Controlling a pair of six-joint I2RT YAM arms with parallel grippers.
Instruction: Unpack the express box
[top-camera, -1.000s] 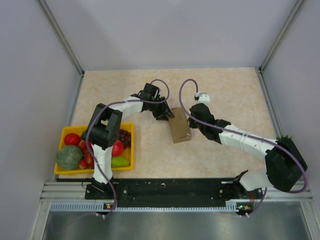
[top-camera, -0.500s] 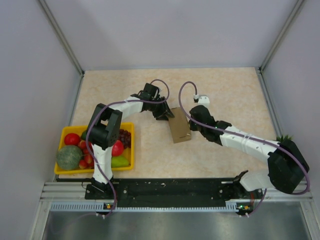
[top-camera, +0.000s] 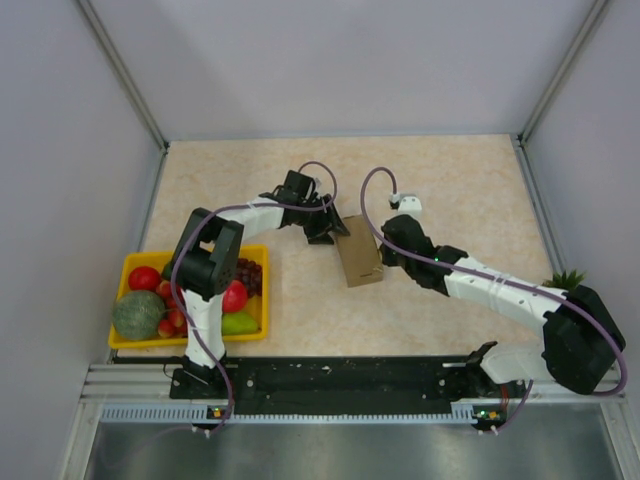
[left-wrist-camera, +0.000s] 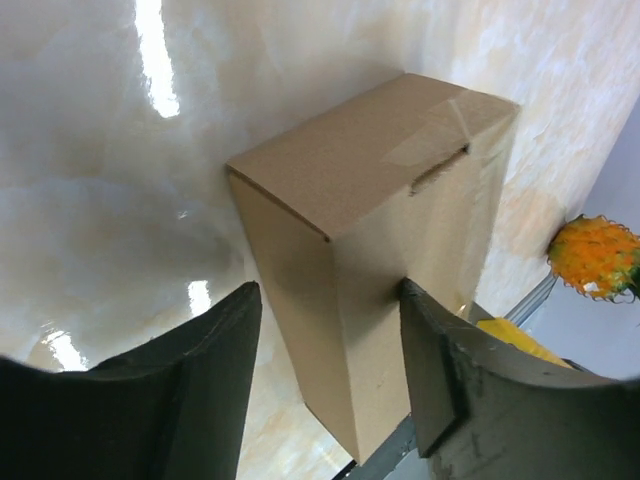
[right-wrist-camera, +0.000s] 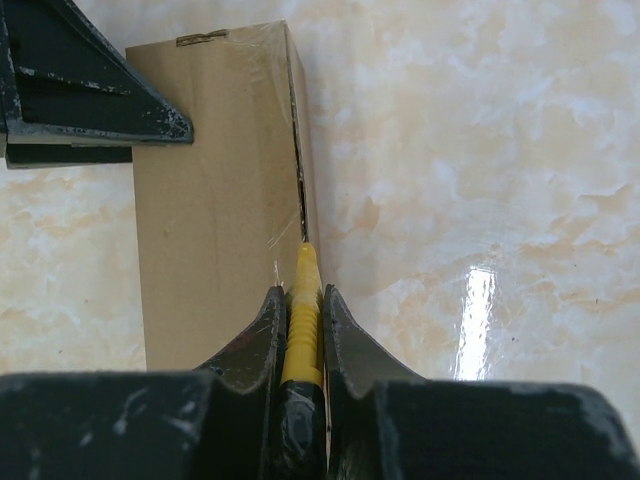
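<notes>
The express box (top-camera: 358, 253), plain brown cardboard with clear tape, lies mid-table. My left gripper (top-camera: 335, 230) is opening at its far-left corner. In the left wrist view the box (left-wrist-camera: 370, 220) sits between my two fingers (left-wrist-camera: 445, 380), the left one clear of it. My right gripper (top-camera: 386, 250) is at the box's right edge, shut on a yellow-handled cutter (right-wrist-camera: 303, 310). The cutter's tip is in the seam along the right edge of the box top (right-wrist-camera: 215, 200). My left gripper's finger (right-wrist-camera: 95, 110) shows beside the box there.
A yellow fruit tray (top-camera: 135, 262) full of fruit sits at the near left beside the left arm. A small green tuft (top-camera: 568, 278) lies by the right wall. Grey walls close in the table on three sides.
My right gripper has slid a little toward the near side along the box's right edge with the cutter. The box and my left gripper have stayed put.
</notes>
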